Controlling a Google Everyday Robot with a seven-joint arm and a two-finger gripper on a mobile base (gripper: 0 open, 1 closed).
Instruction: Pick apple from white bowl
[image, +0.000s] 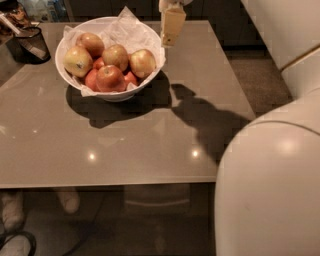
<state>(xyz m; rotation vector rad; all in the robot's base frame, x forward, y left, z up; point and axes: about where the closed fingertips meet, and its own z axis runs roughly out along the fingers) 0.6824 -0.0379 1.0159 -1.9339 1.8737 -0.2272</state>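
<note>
The white bowl (67, 42) stands at the far left of the grey table, lined with crumpled white paper and holding several apples. The apple (142, 62), pale yellow-gold with a reddish blush, lies at the bowl's right side. A redder apple (111, 78) lies in front, and a yellow apple with a dark spot (77, 61) lies at the left. My gripper (172, 25) hangs at the top of the view, above the table just right of the bowl's rim, up and to the right of the apple, with nothing in it.
A small dark mesh cup (30, 44) stands at the table's far left corner. My pale arm housing (270, 175) fills the lower right. The table's front edge (110, 184) runs across the lower part of the view, with the floor and shoes (12, 215) below.
</note>
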